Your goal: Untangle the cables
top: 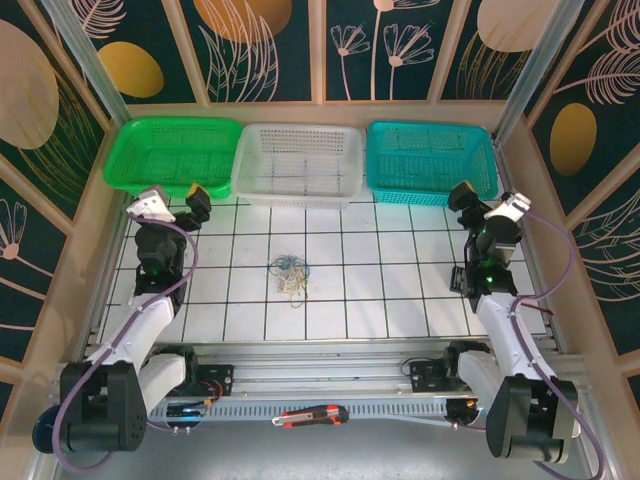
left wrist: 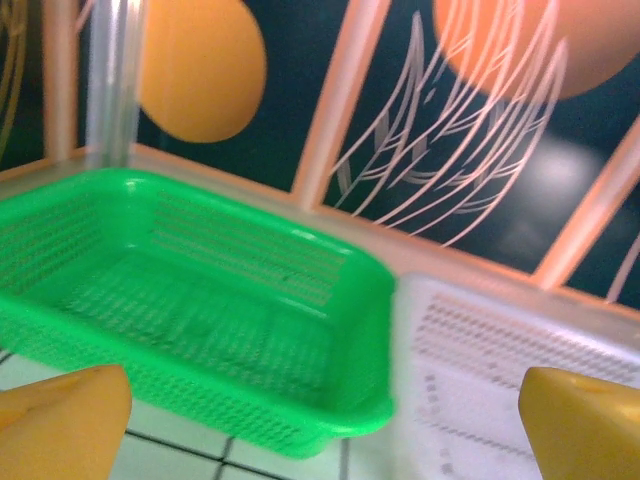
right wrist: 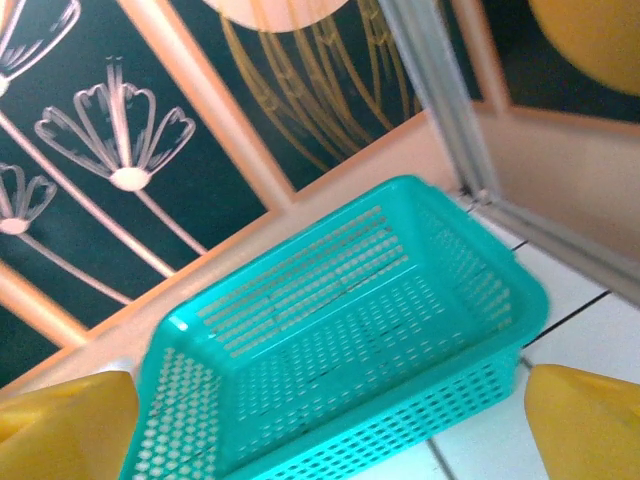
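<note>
The cables (top: 291, 272) lie as one small tangle of thin blue, yellowish and white cords on the gridded white table (top: 400, 290), a little left of the middle. My left gripper (top: 175, 204) hovers at the back left, well away from the tangle, open and holding nothing. My right gripper (top: 486, 200) hovers at the back right, also open and holding nothing. In the left wrist view the left gripper (left wrist: 322, 430) shows its yellow fingertips (left wrist: 62, 420) wide apart. In the right wrist view the right gripper (right wrist: 325, 425) has its fingertips (right wrist: 585, 420) equally far apart.
Three baskets stand in a row along the back: green (top: 120, 150), white (top: 296, 196) and teal (top: 430, 196). The green basket (left wrist: 370, 300) faces the left wrist and the teal basket (right wrist: 400, 400) the right. A red-and-black utility knife (top: 310, 415) lies on the front rail.
</note>
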`<action>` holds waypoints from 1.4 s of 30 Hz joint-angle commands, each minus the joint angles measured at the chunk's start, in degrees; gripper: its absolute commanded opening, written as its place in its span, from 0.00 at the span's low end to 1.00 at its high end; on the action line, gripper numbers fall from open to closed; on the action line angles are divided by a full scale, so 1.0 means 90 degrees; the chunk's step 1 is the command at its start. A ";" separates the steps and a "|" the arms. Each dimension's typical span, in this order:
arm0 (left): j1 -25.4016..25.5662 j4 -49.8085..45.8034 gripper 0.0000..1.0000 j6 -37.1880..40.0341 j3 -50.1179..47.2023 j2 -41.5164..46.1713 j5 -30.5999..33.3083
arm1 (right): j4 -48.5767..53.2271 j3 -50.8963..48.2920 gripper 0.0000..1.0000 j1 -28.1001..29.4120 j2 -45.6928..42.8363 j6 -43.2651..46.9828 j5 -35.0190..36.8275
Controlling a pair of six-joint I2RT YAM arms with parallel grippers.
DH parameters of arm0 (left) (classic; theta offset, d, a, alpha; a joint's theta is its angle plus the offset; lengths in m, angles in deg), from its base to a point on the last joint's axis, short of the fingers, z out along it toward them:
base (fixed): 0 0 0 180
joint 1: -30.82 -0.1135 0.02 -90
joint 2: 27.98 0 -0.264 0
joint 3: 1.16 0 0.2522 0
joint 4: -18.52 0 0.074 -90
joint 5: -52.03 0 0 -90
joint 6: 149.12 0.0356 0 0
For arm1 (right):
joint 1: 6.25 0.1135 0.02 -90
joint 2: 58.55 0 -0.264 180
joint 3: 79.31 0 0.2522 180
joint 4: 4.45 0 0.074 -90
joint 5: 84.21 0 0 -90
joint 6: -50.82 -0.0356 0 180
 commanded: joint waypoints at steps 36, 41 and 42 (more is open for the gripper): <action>0.2031 -0.2428 0.99 -0.1603 0.0176 0.0219 -0.0875 | -0.0197 0.0654 0.53 0.7736 0.3942 -0.3573 -0.0157; 0.2034 -0.2354 0.99 -0.1542 0.0176 0.0185 -0.0915 | -0.0039 0.0743 0.54 0.7889 0.4104 -0.3734 -0.0085; 0.2028 -0.2338 0.99 -0.1542 0.0176 0.0163 -0.0926 | 0.0010 0.0766 0.55 0.7923 0.4139 -0.3741 -0.0069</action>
